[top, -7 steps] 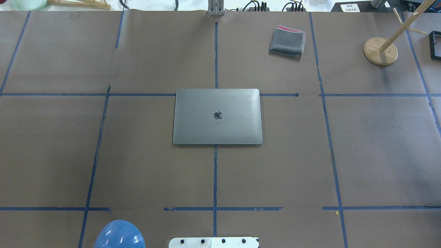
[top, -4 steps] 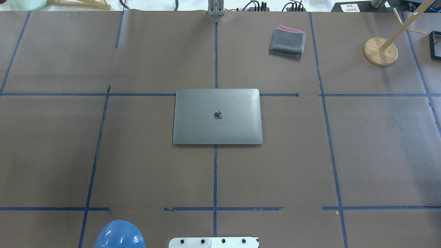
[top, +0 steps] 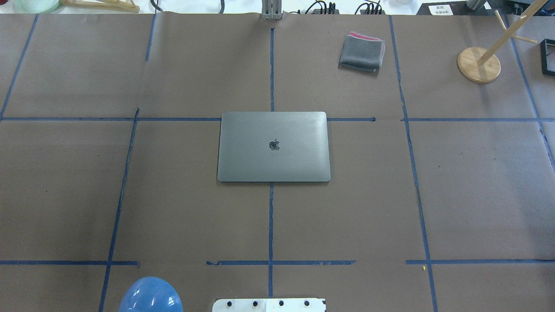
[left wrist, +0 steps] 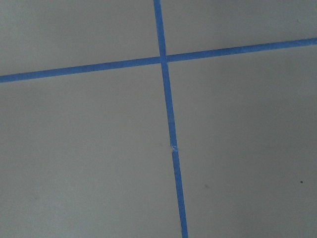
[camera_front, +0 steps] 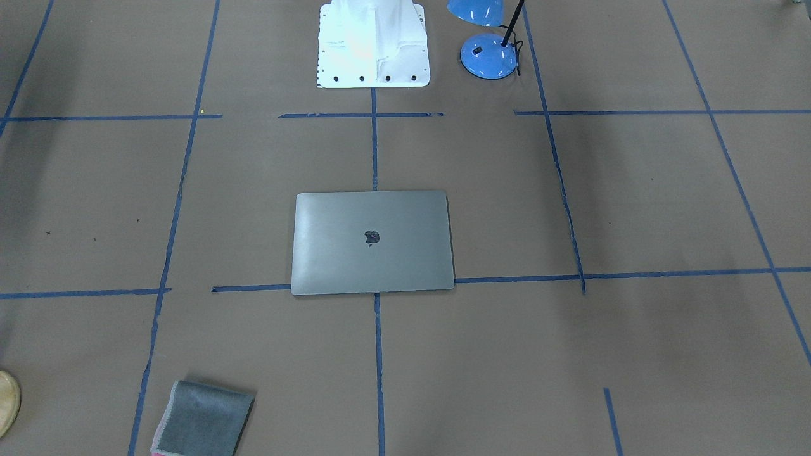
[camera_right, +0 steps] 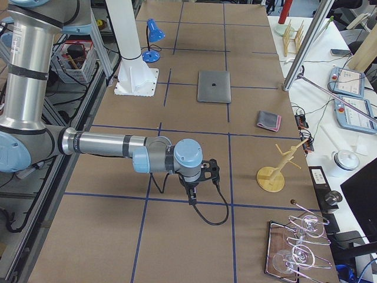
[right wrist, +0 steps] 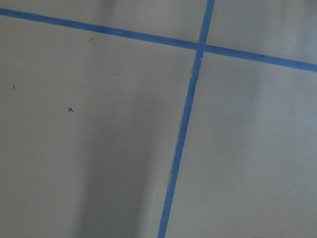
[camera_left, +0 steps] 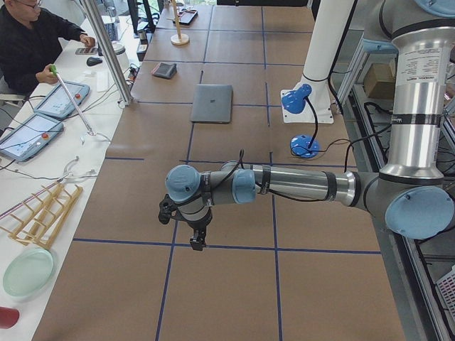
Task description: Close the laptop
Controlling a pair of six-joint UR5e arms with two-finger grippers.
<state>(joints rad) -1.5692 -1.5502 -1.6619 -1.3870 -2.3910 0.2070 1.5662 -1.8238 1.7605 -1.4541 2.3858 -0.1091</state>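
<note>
Grey metal lid upward, the laptop point(top: 273, 146) lies flat at the centre of the overhead view. Its dark logo shows and no keys or screen are visible, so it reads as fully folded down. A blue tape line point(top: 173, 119) passes under it near its upper edge. Nothing touches it. A folded cloth point(top: 362, 52) sits well apart toward the upper right, a wooden stand point(top: 478, 64) lies further right, and a blue lamp point(top: 150, 295) peeks in at the bottom edge. All of these rest on the brown paper point(top: 477, 182) covering the table.

The left gripper point(camera_left: 197, 243) shows only in the left side view, low in the frame, pointing down over a tape crossing far from the laptop. Whether its fingers are spread or pressed together cannot be told. The right gripper point(camera_right: 192, 199) shows only in the right side view, likewise aimed down at bare paper well away, and its fingers are equally unreadable.

By this layout the closing appears done, with both arms parked clear. The next move probably calls for no contact at all, only a check that the lid sits flush along its front edge.
</note>
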